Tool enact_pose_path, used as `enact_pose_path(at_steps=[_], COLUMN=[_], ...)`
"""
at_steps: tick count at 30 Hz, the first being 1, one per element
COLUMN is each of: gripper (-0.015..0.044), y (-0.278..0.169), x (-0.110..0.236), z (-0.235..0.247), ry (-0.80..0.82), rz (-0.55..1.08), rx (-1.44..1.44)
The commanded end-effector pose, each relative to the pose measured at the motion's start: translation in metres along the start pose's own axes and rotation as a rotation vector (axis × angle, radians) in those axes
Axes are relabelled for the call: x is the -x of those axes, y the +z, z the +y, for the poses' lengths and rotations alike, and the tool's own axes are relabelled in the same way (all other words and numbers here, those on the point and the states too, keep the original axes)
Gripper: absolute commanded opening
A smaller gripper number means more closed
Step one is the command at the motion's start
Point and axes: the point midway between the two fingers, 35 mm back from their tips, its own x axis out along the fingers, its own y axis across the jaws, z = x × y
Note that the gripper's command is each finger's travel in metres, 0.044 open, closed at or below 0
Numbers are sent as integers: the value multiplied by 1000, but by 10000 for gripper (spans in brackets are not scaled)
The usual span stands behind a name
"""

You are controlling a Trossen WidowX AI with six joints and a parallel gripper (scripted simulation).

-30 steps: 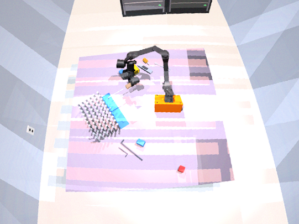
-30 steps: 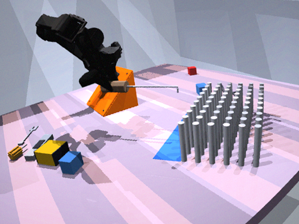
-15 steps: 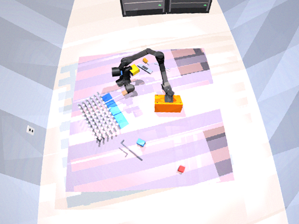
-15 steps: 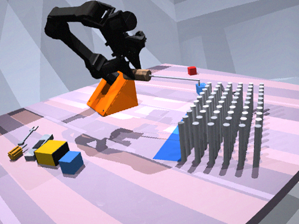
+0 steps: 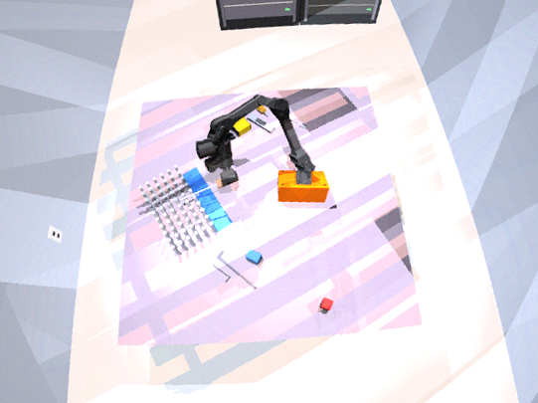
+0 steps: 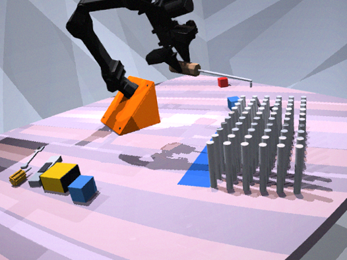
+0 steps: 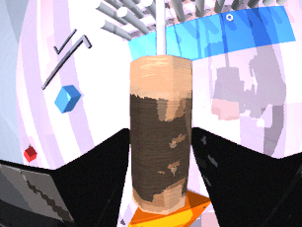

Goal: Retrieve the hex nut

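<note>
My gripper (image 5: pixel 225 177) (image 6: pixel 180 64) (image 7: pixel 160 133) is shut on the wooden handle (image 6: pixel 190 68) (image 7: pixel 160 160) of a hook tool and holds it in the air, level. The tool's thin metal rod (image 6: pixel 224 75) (image 7: pixel 159 9) points across the blue taped strip (image 5: pixel 206 199) (image 6: pixel 192 177) (image 7: pixel 257 29) toward the field of standing grey spacers (image 5: pixel 174 212) (image 6: pixel 260 144). The hooked tip (image 6: pixel 250 82) hangs above the spacer tops. All spacers stand upright. A tiny ring (image 7: pixel 230 18) shows on the strip; I cannot tell whether it is the nut.
The orange arm base (image 5: pixel 304 189) (image 6: pixel 132 111) stands behind the strip. A blue cube (image 5: pixel 254 257) (image 6: pixel 232 101) (image 7: pixel 67 100), a red cube (image 5: pixel 326 305) (image 6: pixel 222 81) and thin L-shaped rods (image 5: pixel 228 270) (image 7: pixel 68 50) lie beyond the field. A yellow box (image 6: pixel 59 175), another blue cube (image 6: pixel 83 188), a screwdriver (image 6: pixel 18 177) and a wrench (image 6: pixel 33 156) lie far left.
</note>
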Motion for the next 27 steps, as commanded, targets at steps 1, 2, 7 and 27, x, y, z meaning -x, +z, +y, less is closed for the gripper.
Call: enact_pose_path(at_steps=[1, 2, 7, 27], gripper=[0, 0, 0, 0], y=[3, 3, 1, -43], x=[1, 1, -1, -18], z=[38, 45, 80, 214], ry=[-5, -8, -25, -108], rz=[0, 1, 1, -45], rx=[-54, -66, -121, -329])
